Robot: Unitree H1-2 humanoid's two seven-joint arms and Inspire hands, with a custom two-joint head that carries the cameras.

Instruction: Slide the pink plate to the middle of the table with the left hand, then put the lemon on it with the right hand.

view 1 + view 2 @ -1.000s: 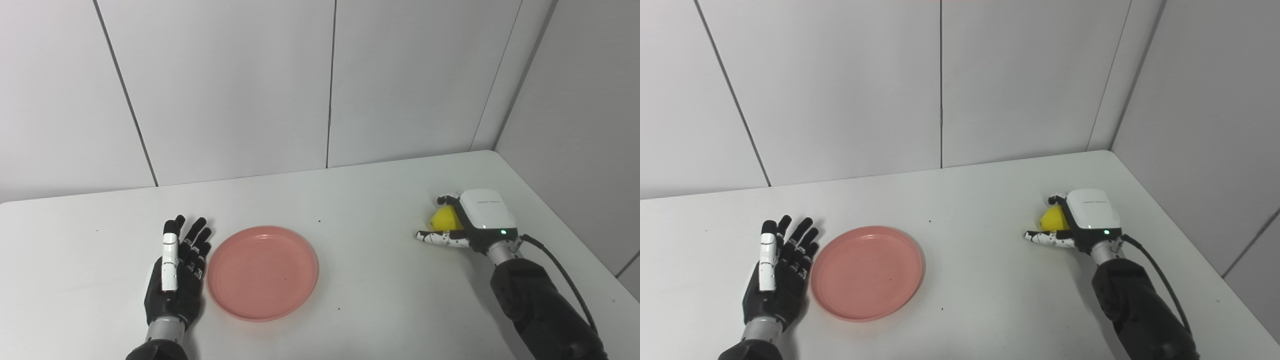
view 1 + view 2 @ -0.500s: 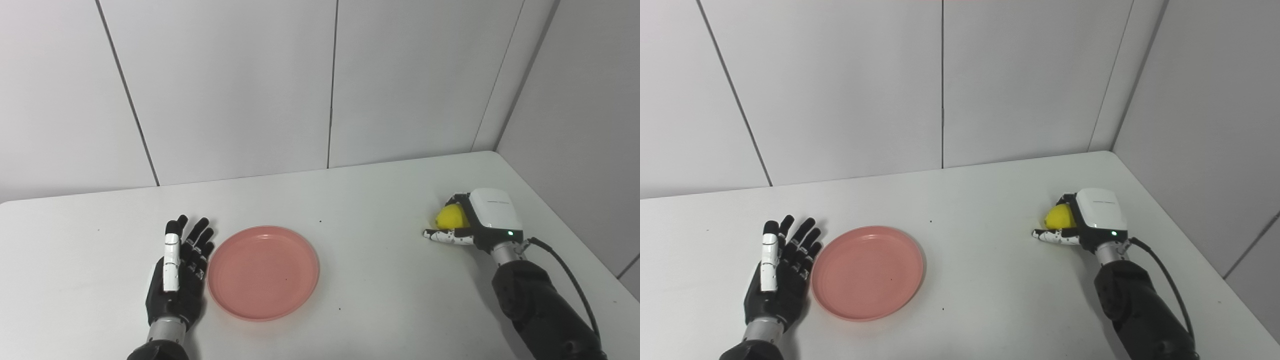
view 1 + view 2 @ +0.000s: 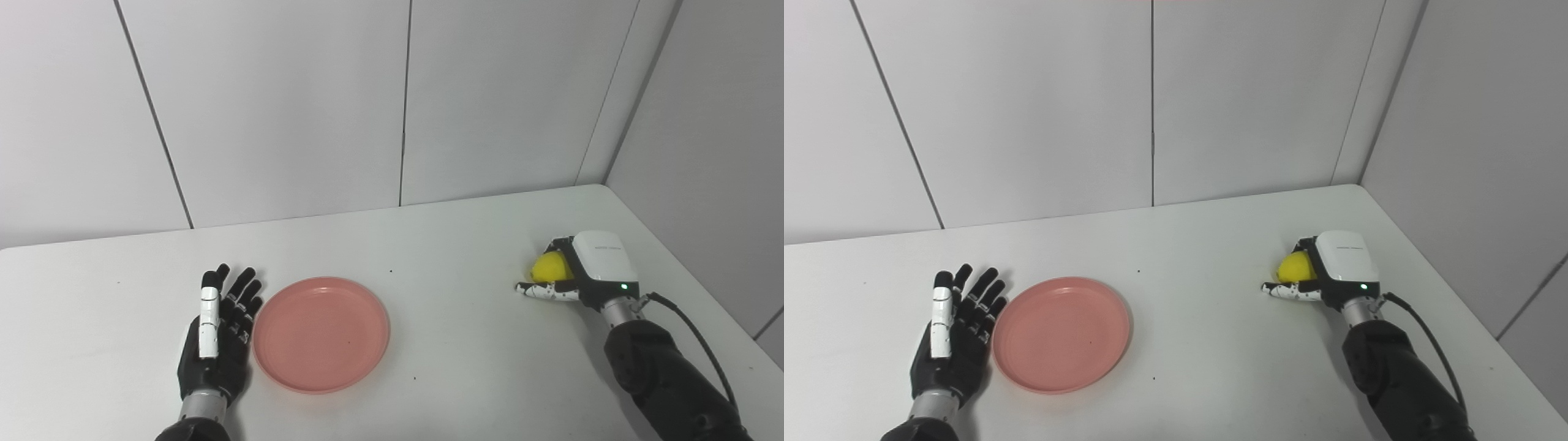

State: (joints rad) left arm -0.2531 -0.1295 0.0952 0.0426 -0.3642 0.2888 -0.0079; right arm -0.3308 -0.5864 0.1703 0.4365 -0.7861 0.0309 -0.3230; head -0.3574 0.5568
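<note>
White wall panels close off the back and right of the scene, and a white table [image 3: 429,245] fills the lower half of the frame. Left of centre on it lies the pink plate [image 3: 321,334], empty, with the left hand [image 3: 215,334] flat beside its left rim, fingers spread and holding nothing; whether the fingers actually touch the rim is hard to say. At the right of the frame, near the table's far right corner, the right hand [image 3: 579,275] is curled round the lemon [image 3: 549,267], thumb stretched out low along the table in front of it and the other fingers wrapped over the far side. Whether the lemon is lifted or resting on the table cannot be told.

By my reading the plate is roughly in place and the lemon is being picked up. The risk lies in that grasp: a rounded, smooth fruit held only partly enclosed (much of its yellow side shows) could squirt out and roll toward the nearby table edge. A long carry leftward across the frame gives a loose hold time to fail.
</note>
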